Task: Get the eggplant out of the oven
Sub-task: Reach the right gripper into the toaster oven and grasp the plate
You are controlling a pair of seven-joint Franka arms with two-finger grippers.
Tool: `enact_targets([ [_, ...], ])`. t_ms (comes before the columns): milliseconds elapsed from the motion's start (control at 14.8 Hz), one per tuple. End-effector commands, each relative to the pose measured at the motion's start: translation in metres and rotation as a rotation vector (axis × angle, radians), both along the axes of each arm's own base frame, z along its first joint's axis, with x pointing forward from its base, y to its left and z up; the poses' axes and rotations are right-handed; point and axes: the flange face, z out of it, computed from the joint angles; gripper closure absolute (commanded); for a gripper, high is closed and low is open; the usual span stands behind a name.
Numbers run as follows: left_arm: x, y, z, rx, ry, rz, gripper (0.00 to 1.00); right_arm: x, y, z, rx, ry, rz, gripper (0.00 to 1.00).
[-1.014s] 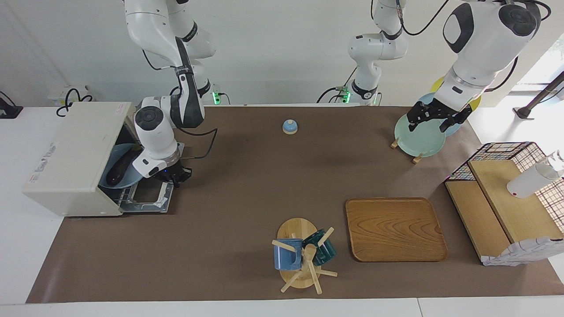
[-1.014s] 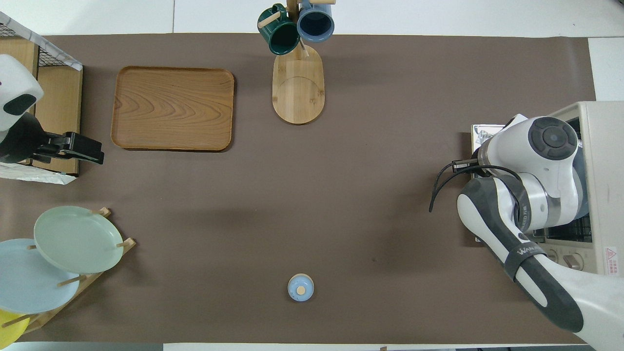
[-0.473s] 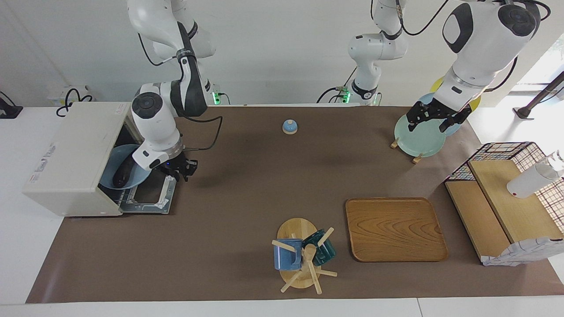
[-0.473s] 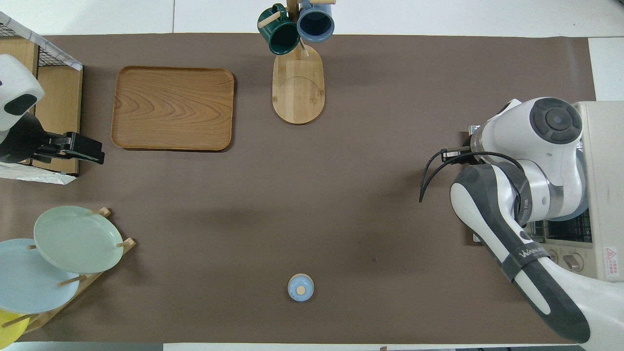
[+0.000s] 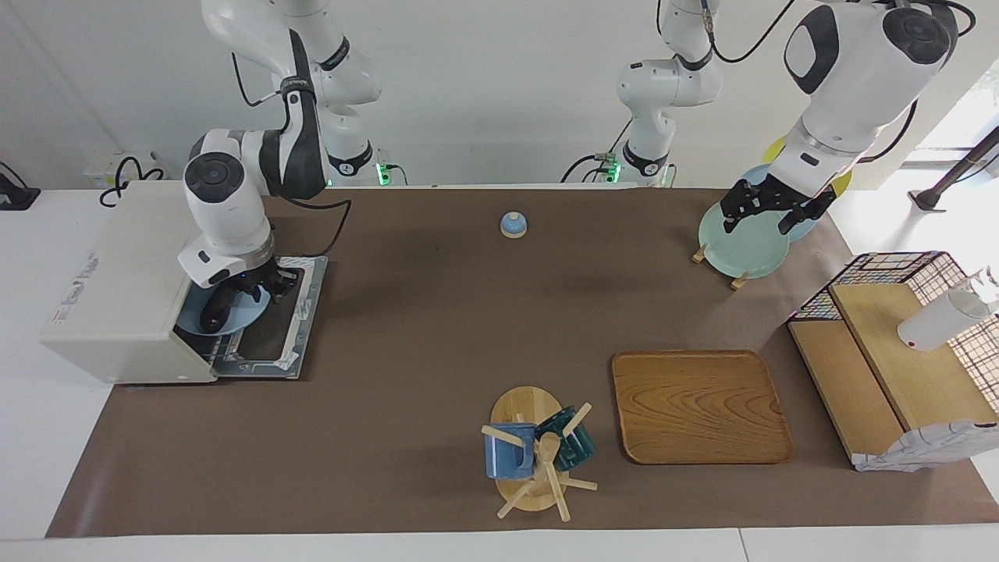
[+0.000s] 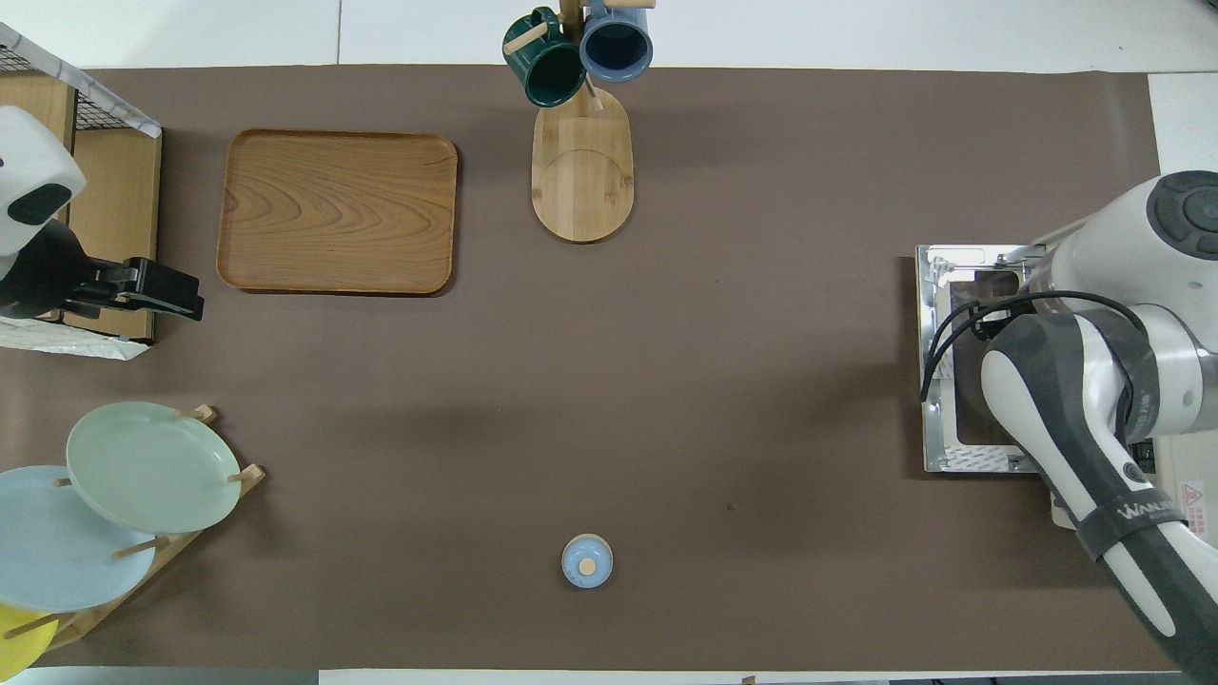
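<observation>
The cream-white oven (image 5: 117,265) stands at the right arm's end of the table with its glass door (image 5: 275,332) folded down flat. At its mouth a pale blue plate (image 5: 238,318) carries the dark eggplant (image 5: 211,311). My right gripper (image 5: 251,290) points down right over the eggplant's end nearer the robots; I cannot see whether it touches. In the overhead view the right arm hides the gripper, plate and eggplant, and only the oven door (image 6: 952,459) shows. My left gripper (image 5: 761,218) (image 6: 183,295) waits open and empty in the air near the plate rack.
A plate rack (image 5: 741,243) with several plates and a wire basket with wooden shelves (image 5: 897,343) stand at the left arm's end. A wooden tray (image 5: 700,406), a mug tree (image 5: 535,457) and a small blue bell (image 5: 513,225) sit on the brown mat.
My right arm has swung from in front of the oven door back to the oven's mouth, so its gripper now hangs over the eggplant. The left arm has not moved.
</observation>
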Motion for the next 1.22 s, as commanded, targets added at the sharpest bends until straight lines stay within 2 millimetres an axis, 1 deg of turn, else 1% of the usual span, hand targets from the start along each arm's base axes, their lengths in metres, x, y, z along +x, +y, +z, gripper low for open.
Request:
enact_targets([
  [0,-0.004,0.004,0.006,0.014,-0.004,-0.001,0.0,-0.012,-0.012,-0.007,-0.002,-0.025,0.026,0.68],
  [68,-0.004,0.004,0.006,0.013,-0.006,-0.001,0.0,-0.013,-0.012,-0.01,0.0,-0.031,0.028,0.68],
  [473,-0.004,0.004,0.006,0.013,-0.007,-0.002,0.0,-0.012,-0.011,-0.01,0.0,-0.038,0.031,0.7],
  [609,-0.004,0.004,0.006,0.013,-0.007,-0.002,0.0,-0.013,-0.012,-0.011,0.003,-0.039,0.027,0.72],
  [676,-0.004,0.003,0.006,0.013,-0.007,-0.005,0.0,-0.015,-0.012,-0.016,0.006,-0.052,0.029,0.75],
  [812,-0.004,0.004,0.006,0.013,-0.006,-0.004,0.0,-0.021,-0.02,-0.024,0.012,-0.081,0.024,0.77],
  [879,-0.004,0.003,0.006,0.013,-0.006,-0.006,0.0,-0.021,-0.019,-0.025,0.012,-0.08,0.025,0.81],
  [947,-0.004,0.003,0.006,0.013,-0.006,-0.006,0.0,-0.021,-0.017,-0.025,0.013,-0.078,0.031,0.95],
  [1014,-0.004,0.004,0.006,0.013,-0.006,-0.004,0.0,-0.02,-0.015,-0.024,0.013,-0.076,0.037,1.0],
  [1082,-0.004,0.003,0.006,0.013,-0.004,-0.006,0.0,-0.02,-0.013,-0.023,0.012,-0.071,0.041,1.0],
  [1150,-0.004,0.004,0.006,0.013,-0.004,-0.004,0.0,-0.017,-0.005,-0.019,0.009,-0.061,0.054,1.0],
])
